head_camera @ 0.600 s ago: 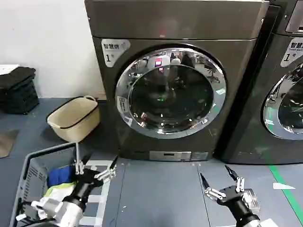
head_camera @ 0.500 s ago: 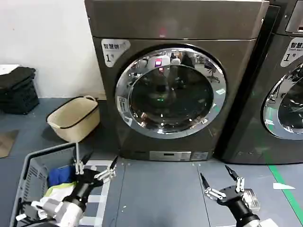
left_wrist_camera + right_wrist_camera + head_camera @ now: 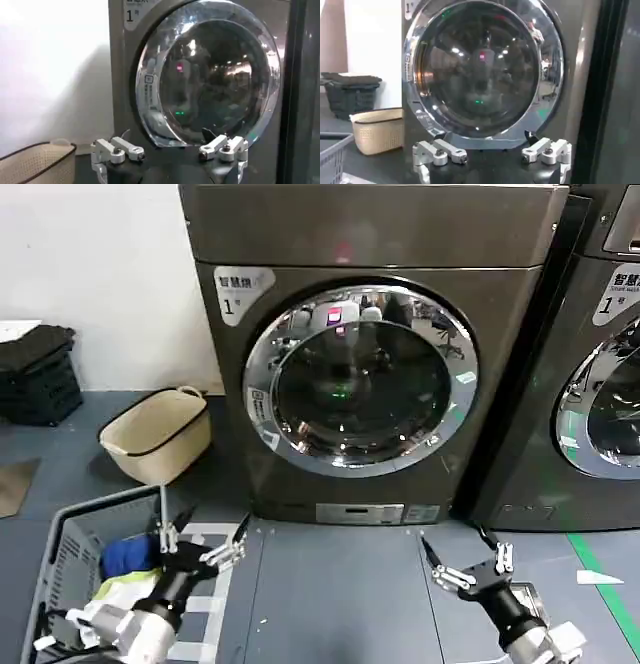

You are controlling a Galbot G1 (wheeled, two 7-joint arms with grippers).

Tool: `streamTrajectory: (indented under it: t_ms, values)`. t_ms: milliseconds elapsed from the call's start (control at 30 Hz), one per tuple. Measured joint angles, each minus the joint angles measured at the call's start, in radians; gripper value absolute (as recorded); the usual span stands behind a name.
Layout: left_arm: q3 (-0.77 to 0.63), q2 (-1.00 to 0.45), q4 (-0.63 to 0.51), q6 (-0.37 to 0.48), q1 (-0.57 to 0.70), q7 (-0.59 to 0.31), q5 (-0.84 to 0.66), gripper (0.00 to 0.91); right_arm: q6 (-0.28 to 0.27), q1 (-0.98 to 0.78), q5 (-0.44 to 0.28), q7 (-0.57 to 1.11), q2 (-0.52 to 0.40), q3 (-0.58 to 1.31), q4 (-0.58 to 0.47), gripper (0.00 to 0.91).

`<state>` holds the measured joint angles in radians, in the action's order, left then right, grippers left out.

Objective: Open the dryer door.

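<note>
Right hand (image 3: 463,555) low, fingers spread

The head view looks forward and down from above at the floor in front of the dryer door (image 3: 360,376), from well back, so the whole machine front and part of a neighbouring machine (image 3: 590,364) show. The left wrist view sits low, near the floor, facing the dryer door (image 3: 210,75) across its own open fingers. The right wrist view does likewise, more squarely on. All three share that door.
</note>
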<state>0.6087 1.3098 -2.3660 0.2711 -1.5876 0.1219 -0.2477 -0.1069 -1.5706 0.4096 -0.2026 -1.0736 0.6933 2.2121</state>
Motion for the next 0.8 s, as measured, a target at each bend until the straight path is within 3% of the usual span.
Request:
streamTrajectory:
  t_ms: [800]
  values:
    - [0.003, 0.002, -0.003, -0.026, -0.022, 0.003, 0.017, 0.907, -0.007, 0.453, 0.230, -0.013, 0.310, -0.284, -0.186, 0.907]
